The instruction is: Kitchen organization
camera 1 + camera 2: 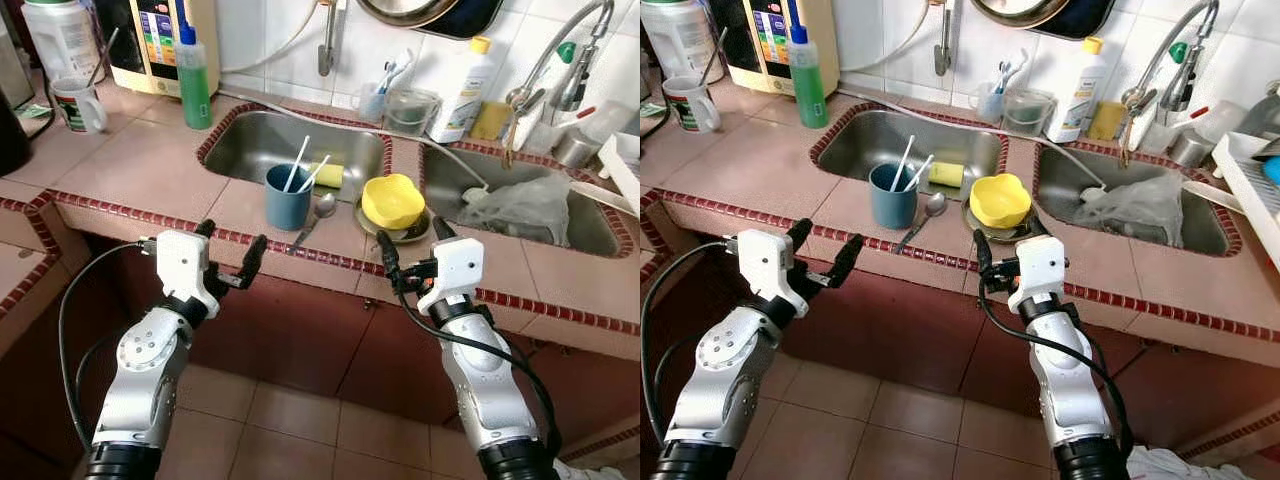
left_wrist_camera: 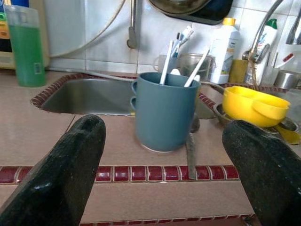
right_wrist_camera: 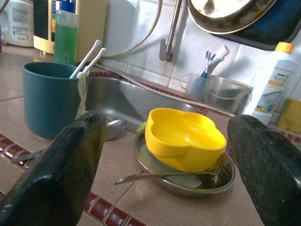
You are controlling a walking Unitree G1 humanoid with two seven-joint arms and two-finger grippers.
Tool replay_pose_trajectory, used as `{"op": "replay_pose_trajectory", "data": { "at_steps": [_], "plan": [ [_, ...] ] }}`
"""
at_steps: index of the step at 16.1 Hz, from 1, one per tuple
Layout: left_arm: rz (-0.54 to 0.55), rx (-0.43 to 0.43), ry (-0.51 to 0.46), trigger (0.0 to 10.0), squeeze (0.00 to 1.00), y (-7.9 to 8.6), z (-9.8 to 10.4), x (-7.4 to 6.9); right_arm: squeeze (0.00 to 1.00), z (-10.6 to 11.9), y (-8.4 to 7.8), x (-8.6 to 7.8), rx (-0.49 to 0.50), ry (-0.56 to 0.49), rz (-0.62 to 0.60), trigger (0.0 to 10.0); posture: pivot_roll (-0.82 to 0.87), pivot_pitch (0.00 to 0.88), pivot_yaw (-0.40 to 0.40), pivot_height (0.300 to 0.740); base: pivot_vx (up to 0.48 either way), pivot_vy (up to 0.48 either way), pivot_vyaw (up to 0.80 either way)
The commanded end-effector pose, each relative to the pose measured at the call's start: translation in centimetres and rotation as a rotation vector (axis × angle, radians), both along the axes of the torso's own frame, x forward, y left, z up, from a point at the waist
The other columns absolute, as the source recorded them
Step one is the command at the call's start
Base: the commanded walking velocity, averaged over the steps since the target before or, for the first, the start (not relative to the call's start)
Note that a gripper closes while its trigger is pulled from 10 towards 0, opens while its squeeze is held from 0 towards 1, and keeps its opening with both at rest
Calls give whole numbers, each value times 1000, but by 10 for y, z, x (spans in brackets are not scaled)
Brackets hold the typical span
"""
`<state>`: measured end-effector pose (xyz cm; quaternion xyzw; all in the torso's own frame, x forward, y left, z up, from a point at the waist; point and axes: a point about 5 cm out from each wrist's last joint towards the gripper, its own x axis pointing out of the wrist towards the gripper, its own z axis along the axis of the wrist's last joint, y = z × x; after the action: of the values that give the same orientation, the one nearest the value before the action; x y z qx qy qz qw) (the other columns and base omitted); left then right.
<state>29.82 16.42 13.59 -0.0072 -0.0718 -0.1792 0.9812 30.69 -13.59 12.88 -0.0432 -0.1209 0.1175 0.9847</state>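
A blue cup (image 1: 288, 197) holding white sticks is set near the counter's (image 1: 140, 165) front edge, just before the left sink (image 1: 255, 140), with a spoon (image 1: 318, 215) beside it. A yellow bowl (image 1: 392, 200) is stacked in a steel dish (image 3: 225, 175) between the two sinks. The left gripper (image 1: 231, 250) and right gripper (image 1: 412, 244) are held wide apart, off the front edge, touching nothing.

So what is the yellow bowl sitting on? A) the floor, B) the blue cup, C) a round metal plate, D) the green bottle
C: the yellow bowl rests tilted on a round metal plate on the counter, with the blue cup standing apart beside it.
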Motion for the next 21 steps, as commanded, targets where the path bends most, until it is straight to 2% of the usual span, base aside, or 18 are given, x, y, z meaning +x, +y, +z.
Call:
{"op": "replay_pose_trajectory", "data": {
  "at_steps": [1, 5, 7, 10, 18, 21],
  "plan": [
    [-20, 4, -25, 10000, 0, -4, 5, 0, 0, 2, -4, -1, -3, -13, -5, 10000, 118, 0, -82, 740, 0, 0, 0],
    [-23, -4, -29, 10000, 0, -5, 6, 0, 0, 2, -5, -1, -7, -11, -2, 10000, 118, 0, -86, 740, 222, 0, 0],
    [-28, -17, -47, 10000, 0, -5, 13, 0, 0, 9, -5, -2, 13, -43, 18, 10000, 120, 0, -90, 740, 356, 0, 0],
    [-62, 9, -72, 10000, 0, -3, 22, -2, 0, 19, -8, -1, 9, -72, 29, 10000, 120, 0, -93, 740, 376, 0, 0],
    [-66, 6, -71, 10000, 0, -3, 25, -5, 0, 18, -12, -3, -2, -63, 35, 10000, 118, 0, -93, 740, 382, 0, 0],
    [-55, -17, -83, 10000, 0, -2, 30, -5, 0, 17, -14, -4, -4, -57, 35, 10000, 117, 0, -94, 740, 0, 0, 0]
  ]
}}
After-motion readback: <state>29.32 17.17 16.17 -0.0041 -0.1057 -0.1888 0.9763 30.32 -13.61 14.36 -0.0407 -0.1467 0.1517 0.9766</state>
